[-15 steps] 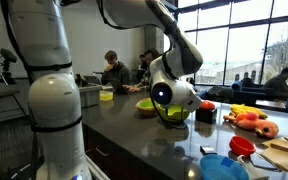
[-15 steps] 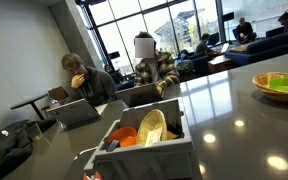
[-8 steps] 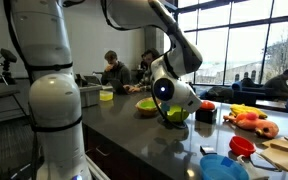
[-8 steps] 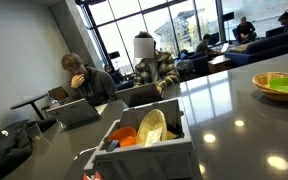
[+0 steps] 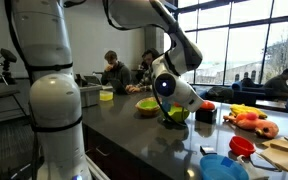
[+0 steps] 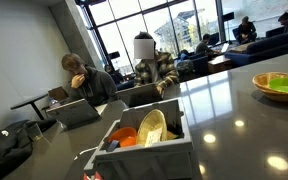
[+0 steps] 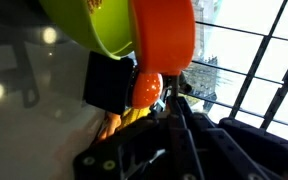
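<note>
End effector (image 7: 144, 90): fingers drawn together and clamped on the lower knob of the orange item (image 7: 164, 38), as far as the wrist view shows. A black block sits at 9 o'clock of that knob. In an exterior view the unit hangs low over the counter (image 5: 134, 135), at the green bowl (image 5: 174, 117).

Orange item: smooth, rounded and glossy; its kind cannot be told. Location: in the grip, rising toward 12 o'clock from the fingers in the wrist view, against the green bowl's edge. Whether it touches the bowl or is just clear of it cannot be told. Handling, judged: light, stiff moulded plastic, not fragile, slippery on the curved face. The best hold is the narrow knob, where the pads close squarely, rather than the wide body.

Green bowl: lime, at 11 o'clock of the grip in the wrist view. It stands on the dark, reflective counter.

Second green dish (image 5: 146, 105): 9 o'clock of the bowl, near.

Red piece (image 5: 206, 105): 3 o'clock, near.

Toy fruit (image 5: 250, 119): yellow and orange, farther toward 3 o'clock.

Red cup (image 5: 242, 146), blue plate (image 5: 222, 166): 4 to 5 o'clock, toward the counter's front.

Grey bin (image 6: 144, 150): holds orange and cream dishes.

Seated people (image 5: 112, 72): background tables, by the windows.
</note>
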{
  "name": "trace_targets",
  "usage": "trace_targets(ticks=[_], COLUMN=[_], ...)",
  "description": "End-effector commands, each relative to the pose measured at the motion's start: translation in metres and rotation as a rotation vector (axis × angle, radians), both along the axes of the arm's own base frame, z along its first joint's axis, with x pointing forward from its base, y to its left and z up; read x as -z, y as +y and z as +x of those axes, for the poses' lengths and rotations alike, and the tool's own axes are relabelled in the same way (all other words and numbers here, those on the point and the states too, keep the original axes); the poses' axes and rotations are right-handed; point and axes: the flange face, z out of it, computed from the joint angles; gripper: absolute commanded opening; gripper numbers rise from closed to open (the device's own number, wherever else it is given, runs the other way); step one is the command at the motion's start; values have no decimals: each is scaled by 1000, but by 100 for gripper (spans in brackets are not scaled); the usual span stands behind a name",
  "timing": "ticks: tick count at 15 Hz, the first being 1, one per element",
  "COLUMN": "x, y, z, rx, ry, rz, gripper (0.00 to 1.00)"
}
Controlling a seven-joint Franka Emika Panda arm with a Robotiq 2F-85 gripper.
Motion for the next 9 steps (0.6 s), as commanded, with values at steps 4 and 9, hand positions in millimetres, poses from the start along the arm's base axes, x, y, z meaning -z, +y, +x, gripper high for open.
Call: trace_targets(ticks=[4,9], x=[-8,-13], y=[2,6], z=[5,7], rx=[-21,-23], ry=[71,104], rz=[-53,-98], gripper=[1,1])
